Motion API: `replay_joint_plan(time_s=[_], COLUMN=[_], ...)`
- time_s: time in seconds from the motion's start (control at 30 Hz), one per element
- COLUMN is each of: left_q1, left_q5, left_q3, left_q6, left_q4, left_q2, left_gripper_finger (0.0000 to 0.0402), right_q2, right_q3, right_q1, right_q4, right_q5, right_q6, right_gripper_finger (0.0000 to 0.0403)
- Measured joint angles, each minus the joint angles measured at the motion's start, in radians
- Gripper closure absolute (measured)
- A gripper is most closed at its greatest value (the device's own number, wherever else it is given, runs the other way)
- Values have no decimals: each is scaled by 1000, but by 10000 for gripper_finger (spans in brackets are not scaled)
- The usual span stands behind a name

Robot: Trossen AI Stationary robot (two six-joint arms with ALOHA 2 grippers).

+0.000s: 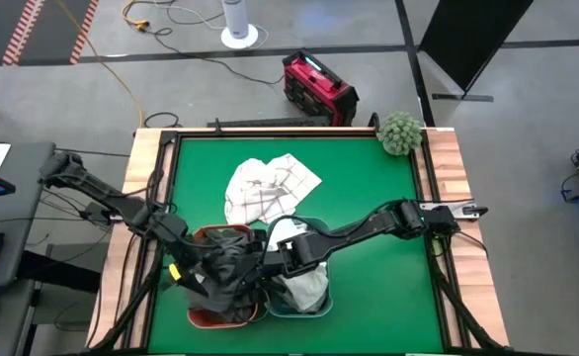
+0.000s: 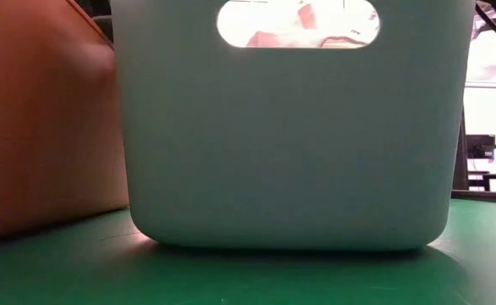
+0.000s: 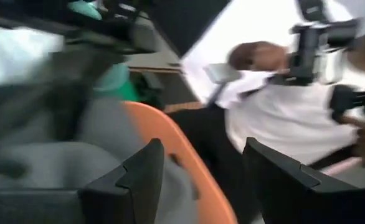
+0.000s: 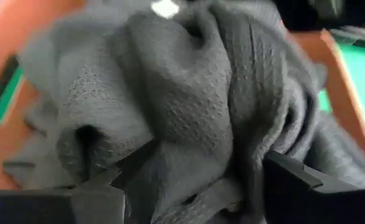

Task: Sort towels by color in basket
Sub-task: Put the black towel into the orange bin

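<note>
Where the right jaws point(image 4: 192, 186) are seen from the right wrist, they stand spread apart with a bunched dark grey towel point(image 4: 189, 93) pressed between and over them; whether the cloth is actually pinched cannot be told. This towel is shown as a waffle-weave fabric, matte, thick and deeply folded, heaped in the orange basket point(image 1: 203, 318) at the near edge of the desk point(image 1: 369, 188). It is judged to be light, limp and not fragile; a raised fold or ridge is judged the best place to be taken, since a flat spread of cloth would slip from the fingers. The left jaws point(image 3: 201, 180) are held open and empty beside the smooth, rounded orange rim point(image 3: 189, 155), with grey cloth lying just inside it.

Beside the orange basket, touching or nearly so, a pale teal basket point(image 1: 299, 309) is set, in which light cloth point(image 1: 304, 287) is piled. From the low view its wall point(image 2: 290, 144) is seen as smooth moulded plastic with rounded corners and an oval handle slot. Farther back on the green desk surface, a white towel with thin red check lines point(image 1: 268, 188) lies crumpled and unsorted. A round green fuzzy ball point(image 1: 400, 132) rests at the far right corner, well apart from the baskets. A person in a white shirt point(image 3: 282, 118) is visible beyond the desk.
</note>
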Motion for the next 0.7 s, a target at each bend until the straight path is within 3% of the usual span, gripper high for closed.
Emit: replay_joint_plan(time_s=[0.2,0.4,0.7], left_q1=[0,-1,-52], left_q5=[-212,-400,-442], left_q3=[11,11,1], left_q6=[123,109,87], left_q4=[-112,-294,-284], left_q2=[-26,8,154], left_gripper_finger=[194,194,194], right_q2=[-3,-3,-2], right_q3=[103,199,240], right_q1=[1,2,22], right_q4=[-81,-230,-321], right_q5=[0,0,8], right_q6=[18,41,64], right_gripper_finger=[148,148,148])
